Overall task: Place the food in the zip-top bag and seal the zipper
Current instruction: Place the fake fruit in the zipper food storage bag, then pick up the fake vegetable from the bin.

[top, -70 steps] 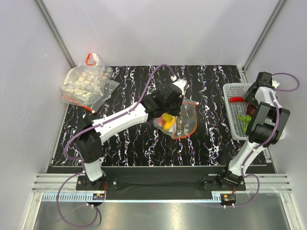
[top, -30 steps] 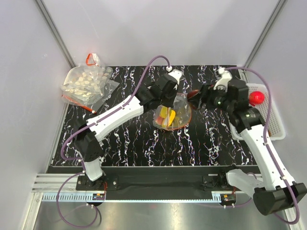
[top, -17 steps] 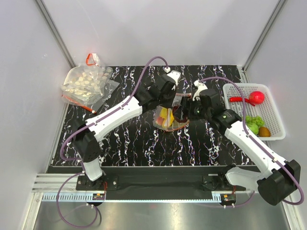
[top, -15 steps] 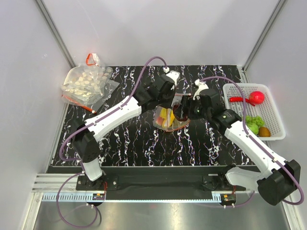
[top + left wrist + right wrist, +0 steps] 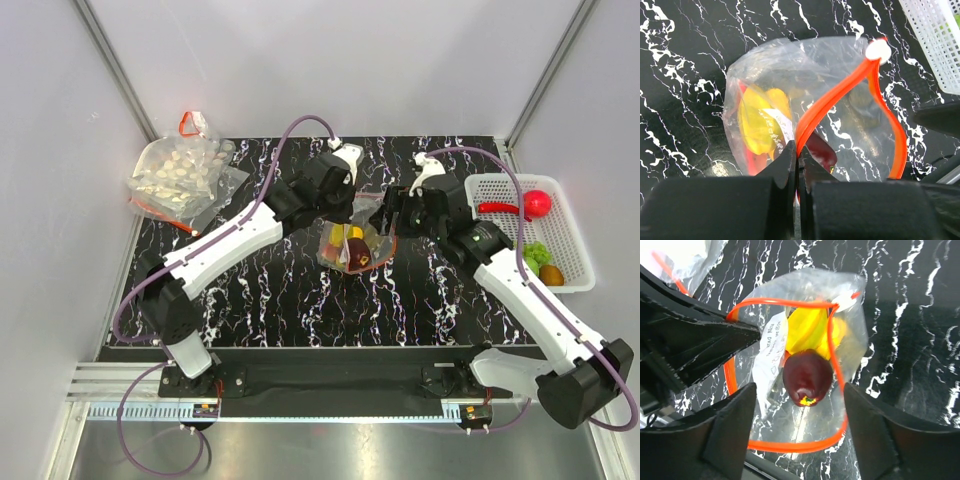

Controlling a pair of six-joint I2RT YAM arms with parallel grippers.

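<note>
The zip-top bag (image 5: 352, 243) is at the middle of the tabletop (image 5: 300, 290). It is thin, soft, crinkly and light. The left gripper (image 5: 797, 160) is closed on the zipper (image 5: 832, 97), the stiffest place to hold. The right gripper (image 5: 800, 390) stands open above the mouth; the dark red food (image 5: 807, 377) seems to be inside.

white basket (image 5: 574, 240), bag of whitish pieces (image 5: 180, 175)

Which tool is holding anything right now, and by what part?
The left tool pinches the zip-top bag by its zipper at the mouth; the right tool is open above it, holding nothing.
</note>
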